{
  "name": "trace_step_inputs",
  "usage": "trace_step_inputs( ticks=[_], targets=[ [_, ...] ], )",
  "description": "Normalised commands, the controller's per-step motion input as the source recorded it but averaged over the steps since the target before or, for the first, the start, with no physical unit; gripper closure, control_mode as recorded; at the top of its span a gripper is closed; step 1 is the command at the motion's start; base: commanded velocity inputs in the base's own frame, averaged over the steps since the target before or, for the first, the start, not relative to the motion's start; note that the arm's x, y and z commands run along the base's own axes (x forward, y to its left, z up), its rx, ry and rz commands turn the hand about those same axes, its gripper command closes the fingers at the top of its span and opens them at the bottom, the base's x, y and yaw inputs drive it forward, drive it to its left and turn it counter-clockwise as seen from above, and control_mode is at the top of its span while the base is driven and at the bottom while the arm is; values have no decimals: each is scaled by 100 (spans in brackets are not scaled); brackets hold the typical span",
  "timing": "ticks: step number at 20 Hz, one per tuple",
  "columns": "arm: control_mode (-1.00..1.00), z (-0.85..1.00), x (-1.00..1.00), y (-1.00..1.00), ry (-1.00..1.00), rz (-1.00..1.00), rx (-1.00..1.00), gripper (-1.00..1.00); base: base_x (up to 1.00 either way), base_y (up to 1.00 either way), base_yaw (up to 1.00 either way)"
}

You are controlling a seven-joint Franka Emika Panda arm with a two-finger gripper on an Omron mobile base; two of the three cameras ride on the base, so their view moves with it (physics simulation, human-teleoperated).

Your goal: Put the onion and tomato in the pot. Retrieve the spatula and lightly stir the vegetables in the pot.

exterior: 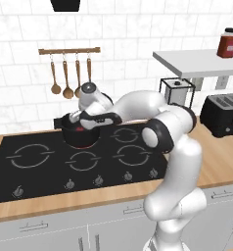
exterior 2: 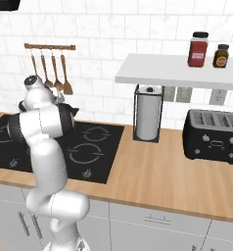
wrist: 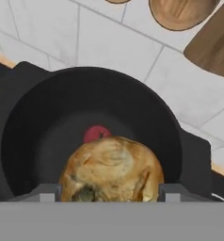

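Between the jaws, onion [wrist: 111, 169] apparently hides part of tomato [wrist: 97, 133].

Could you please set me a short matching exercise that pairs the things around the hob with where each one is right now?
Things:
1. tomato
2. onion
3. pot
4. wooden spoons

Places:
A. standing on the black hob
B. hanging on hooks against the tiled wall
C. lying on the pot's floor
D. between the end effector's fingertips, over the pot

Pairs: 1-C, 2-D, 3-A, 4-B
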Motion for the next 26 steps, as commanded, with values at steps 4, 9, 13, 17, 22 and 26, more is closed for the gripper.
trace_step_inputs(
  ticks=[4, 9, 13, 17, 22, 26],
  targets=[
    [-100, -33, 37, 2, 0, 0, 0, 100, 0, 0, 0],
    [-100, -36, 49, 0, 2, 0, 0, 100, 0, 0, 0],
    [-100, -30, 40, 0, 1, 0, 0, 100, 0, 0, 0],
    [-100, -21, 16, 0, 0, 0, 0, 100, 0, 0, 0],
    [-100, -12, 2, 0, 0, 0, 0, -100, 0, 0, 0],
    [-100, 0, 0, 0, 0, 0, 0, -100, 0, 0, 0]
  ],
)
